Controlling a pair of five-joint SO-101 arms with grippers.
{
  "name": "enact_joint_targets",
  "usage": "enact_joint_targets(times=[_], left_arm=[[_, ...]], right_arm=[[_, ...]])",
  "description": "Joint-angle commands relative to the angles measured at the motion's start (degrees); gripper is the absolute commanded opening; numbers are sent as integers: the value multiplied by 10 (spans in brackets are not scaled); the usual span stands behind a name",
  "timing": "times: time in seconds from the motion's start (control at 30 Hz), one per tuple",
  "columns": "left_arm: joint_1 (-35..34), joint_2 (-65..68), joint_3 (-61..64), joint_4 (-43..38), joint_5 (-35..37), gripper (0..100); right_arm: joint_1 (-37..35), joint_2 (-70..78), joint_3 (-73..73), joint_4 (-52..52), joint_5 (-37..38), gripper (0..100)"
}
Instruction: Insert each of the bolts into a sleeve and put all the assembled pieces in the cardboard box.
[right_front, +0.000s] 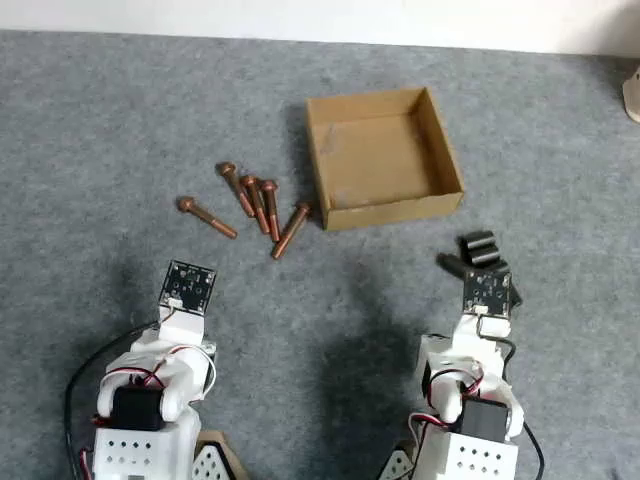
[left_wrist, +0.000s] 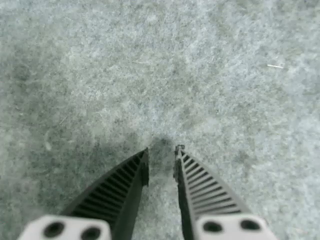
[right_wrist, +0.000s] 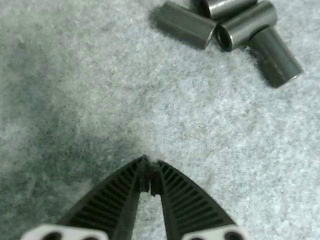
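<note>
Several copper bolts (right_front: 256, 203) lie loose on the grey carpet, left of the open, empty cardboard box (right_front: 437, 150). A cluster of dark metal sleeves (right_front: 478, 249) lies in front of the box's right corner, and the right wrist view shows these sleeves (right_wrist: 245, 25) lying on their sides. My left gripper (left_wrist: 161, 164) hangs just above bare carpet, its fingers a narrow gap apart and holding nothing. The left arm (right_front: 187, 287) is in front of the bolts. My right gripper (right_wrist: 150, 174) is shut with its tips touching, empty, a short way short of the sleeves. The right arm (right_front: 487, 290) is just in front of them.
Grey carpet (right_front: 360, 300) covers the whole table, with bare carpet between the two arms and in front of the box. A pale object (right_front: 632, 95) sits at the far right edge.
</note>
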Motion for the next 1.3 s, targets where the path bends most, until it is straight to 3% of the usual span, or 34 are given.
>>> enact_joint_targets(times=[0.0, 0.27, 0.43, 0.53, 0.6, 0.7, 0.77, 0.97, 1.1, 1.27], left_arm=[[-2, -7, 11, 4, 4, 98], [3, -7, 11, 4, 4, 101], [73, -7, 11, 4, 4, 101], [77, -7, 11, 4, 1, 101], [33, -7, 11, 3, -19, 98], [-111, -7, 11, 4, -91, 98], [-161, -7, 9, 0, -108, 98], [-253, -8, -19, -34, -15, 98], [-257, -7, -70, -40, 46, 98], [-190, -7, -213, 69, 57, 98]], right_arm=[[7, -6, 71, 2, -2, 5], [7, -6, 71, 2, -2, 5], [7, -6, 71, 2, -2, 5], [5, -6, 71, 1, -2, 5], [5, -6, 71, 1, -2, 5], [-2, -6, 71, 1, -2, 5], [-13, -6, 71, 2, -2, 5], [-17, -5, 71, 2, -2, 5], [-18, -5, 71, 2, -3, 5], [-18, -5, 71, 2, -4, 5]])
